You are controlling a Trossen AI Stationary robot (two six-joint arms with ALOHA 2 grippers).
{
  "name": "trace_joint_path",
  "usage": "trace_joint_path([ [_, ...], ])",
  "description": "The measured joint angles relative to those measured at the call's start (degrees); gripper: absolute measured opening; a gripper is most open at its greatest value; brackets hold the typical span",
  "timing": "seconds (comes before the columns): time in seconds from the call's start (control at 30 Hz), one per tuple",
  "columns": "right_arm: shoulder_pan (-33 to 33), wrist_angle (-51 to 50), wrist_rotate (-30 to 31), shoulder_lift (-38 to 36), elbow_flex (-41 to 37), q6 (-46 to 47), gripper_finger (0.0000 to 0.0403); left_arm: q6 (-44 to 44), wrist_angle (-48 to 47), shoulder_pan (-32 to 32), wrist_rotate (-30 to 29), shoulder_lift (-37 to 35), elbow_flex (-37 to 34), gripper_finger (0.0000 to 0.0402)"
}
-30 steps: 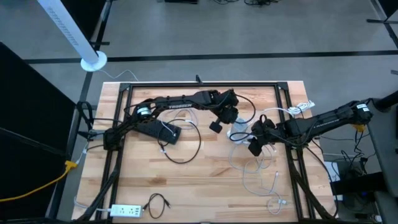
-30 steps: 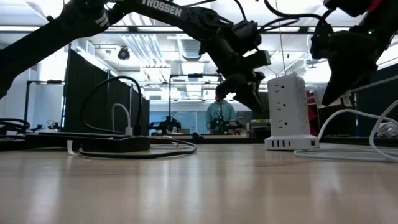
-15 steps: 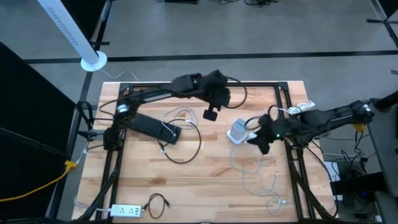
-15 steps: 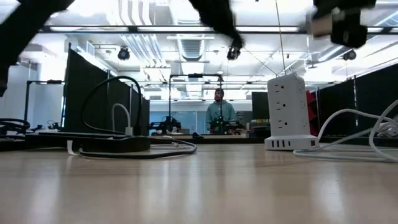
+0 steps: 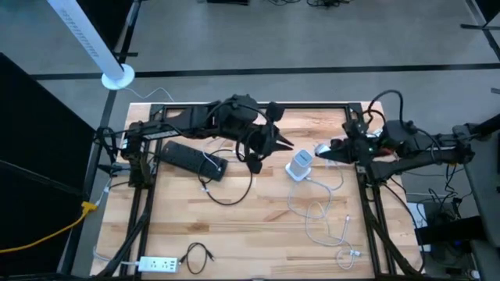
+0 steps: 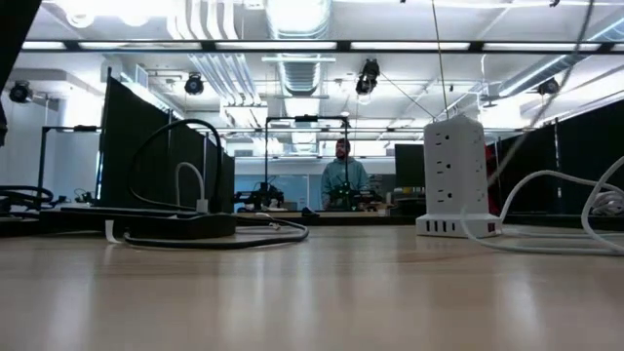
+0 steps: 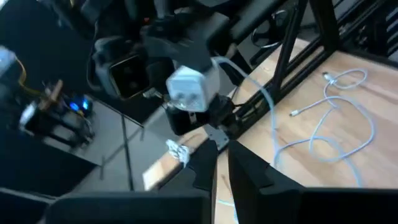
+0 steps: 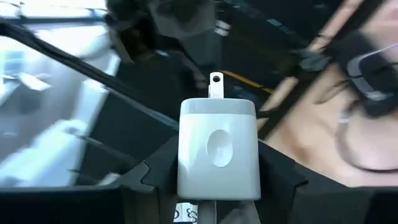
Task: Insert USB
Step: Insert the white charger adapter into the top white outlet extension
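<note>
1. Your right end effector (image 8: 216, 186) was clamped on a white charger block (image 8: 217, 148), its fingers (image 8: 283, 174) pressing either side of the body and the metal prongs pointing away from the wrist.
2. From above, that right end effector (image 5: 326, 151) hung near the counter's (image 5: 258, 234) right edge, just beside the white power tower (image 5: 300, 165), with a white cable (image 5: 320, 207) trailing loosely across the wood below it.
3. Your left end effector (image 5: 283, 141) sat raised over the middle of the counter with its fingers (image 7: 249, 174) drawn together, holding nothing.
4. The black power strip (image 5: 192, 158) lay flat to the left, well apart from the tower.
5. A person (image 6: 343, 180) stood far off in the room behind the counter.
</note>
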Motion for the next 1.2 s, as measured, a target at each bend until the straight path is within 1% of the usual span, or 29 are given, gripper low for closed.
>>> trace_joint_path([
  [0.1,0.01,1.81,-2.22,0.06,0.0,0.8,0.0142,2.14,1.73,-0.65,-2.06,0.04,0.0,0.0048],
  [0.2,0.01,1.81,-2.54,0.54,0.0,1.24,0.0142,2.16,4.36,-1.18,-1.94,0.07,-0.02,0.0088],
  [0.33,0.01,2.11,-4.55,1.72,0.17,0.89,0.0142,2.06,5.24,-1.9,-0.33,0.09,-0.02,0.0149],
  [0.4,0.01,2.18,-6.64,2.56,0.6,0.75,0.0142,2.02,5.78,-2.28,0.01,0.75,-0.02,0.0179],
  [0.53,0.01,2.42,-10.39,4.72,1.94,0.69,0.0142,-1.28,8.59,-3.2,0.03,2.64,-0.02,0.0232],
  [0.67,0.01,2.05,-12.9,7.45,3.94,-1.11,0.0142,-2.52,9.39,-4.14,0.03,4.29,-0.05,0.027],
  [0.8,0.01,1.58,-13.33,8.92,5.03,-2.24,0.0142,-5.49,11.33,-4.88,0.72,4.83,-0.09,0.029],
  [0.9,0.01,0.81,-13.38,9.76,5.32,-2.73,0.0142,-7.11,12.55,-5.12,4.65,4.81,-0.09,0.0296],
  [0.97,0.01,0.68,-13.8,10.25,5.33,-2.81,0.0142,-8.2,14.23,-5.2,5.15,5.14,-0.09,0.0296],
  [1.2,0.08,1.18,-14.23,11.16,5.33,-3.24,0.0142,-10.21,14.47,-5.16,5.25,5.31,-0.53,0.0279],
])
